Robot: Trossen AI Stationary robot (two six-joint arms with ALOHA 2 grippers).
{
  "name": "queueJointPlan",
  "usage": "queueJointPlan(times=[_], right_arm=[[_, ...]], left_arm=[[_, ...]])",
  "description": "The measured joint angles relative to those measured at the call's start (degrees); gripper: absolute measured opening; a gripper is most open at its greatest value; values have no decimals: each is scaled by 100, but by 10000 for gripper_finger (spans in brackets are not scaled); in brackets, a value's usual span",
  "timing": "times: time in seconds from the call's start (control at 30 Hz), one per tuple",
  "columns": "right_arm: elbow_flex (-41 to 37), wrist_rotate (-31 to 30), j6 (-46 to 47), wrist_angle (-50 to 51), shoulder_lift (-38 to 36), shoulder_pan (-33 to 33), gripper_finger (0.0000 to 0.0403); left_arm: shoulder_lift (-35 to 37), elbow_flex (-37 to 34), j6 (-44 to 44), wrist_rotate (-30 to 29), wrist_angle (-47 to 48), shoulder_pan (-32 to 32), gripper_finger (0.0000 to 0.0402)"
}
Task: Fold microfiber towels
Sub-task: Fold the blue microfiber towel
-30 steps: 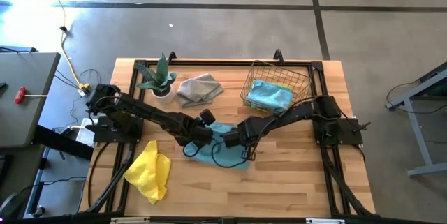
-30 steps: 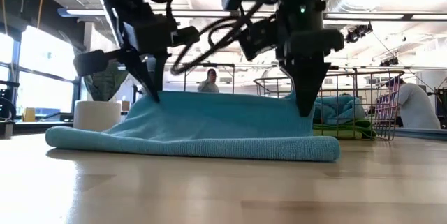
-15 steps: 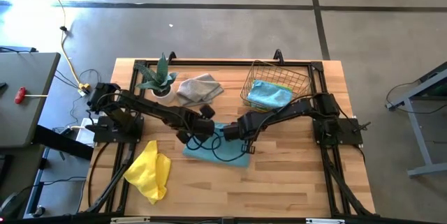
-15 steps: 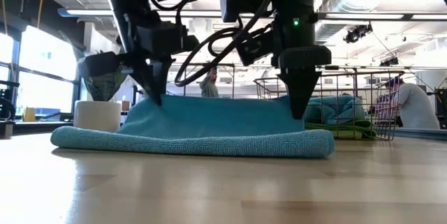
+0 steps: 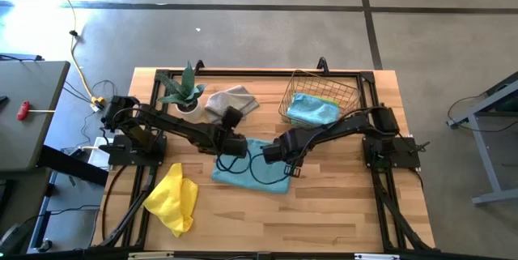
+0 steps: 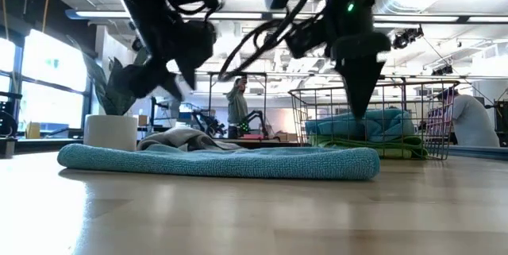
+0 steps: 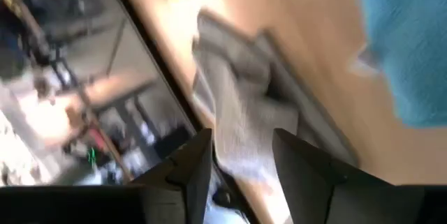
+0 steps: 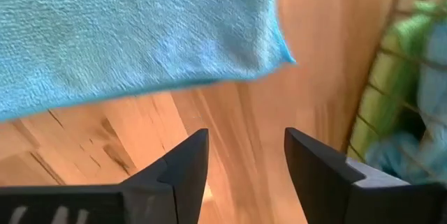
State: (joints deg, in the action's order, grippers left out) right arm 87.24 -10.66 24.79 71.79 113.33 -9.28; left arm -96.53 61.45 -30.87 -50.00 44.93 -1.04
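A light blue microfiber towel lies folded flat at the middle of the tabletop, its doubled edge toward the near side in the low view, as I lift both arms clear of it. My left tool hangs well up beyond the towel's far left corner, fingers parted and empty; my right tool hangs over the far right corner, also spread with nothing between its fingers. From here I judge the fold is laid, so the thing to get right is a straight-up retreat that does not snag the nap and drag the top layer askew. The grey towel lies crumpled just beyond, beside the potted plant, and looks the closest next pick. The yellow towel sits bunched at the near left. More blue and green cloths wait in the wire basket at the far right.
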Motion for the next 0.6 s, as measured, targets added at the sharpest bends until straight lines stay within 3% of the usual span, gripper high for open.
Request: queueJointPlan(times=[0.07,0.13,0.23,0.3,0.37,0.47,0.6], right_arm=[[0,-71,210,182,-140,-106,182],[0,-196,409,321,-282,-277,179],[0,-673,751,268,-494,-588,172],[0,-953,1066,156,-610,-787,170],[0,-1267,1371,120,-653,-964,170],[-214,-1529,1669,-154,-717,-1190,170],[-1048,-1199,1936,-1099,-883,-1240,170]], left_arm=[[102,0,604,356,506,4,145],[265,1,1202,1655,899,7,143],[607,-149,1607,4126,900,48,134],[922,-378,1758,5073,324,48,127],[1282,-739,1974,5144,-44,55,121],[1764,-1372,2395,4687,-581,52,113],[2322,-2270,2949,4642,-1731,8,105]])
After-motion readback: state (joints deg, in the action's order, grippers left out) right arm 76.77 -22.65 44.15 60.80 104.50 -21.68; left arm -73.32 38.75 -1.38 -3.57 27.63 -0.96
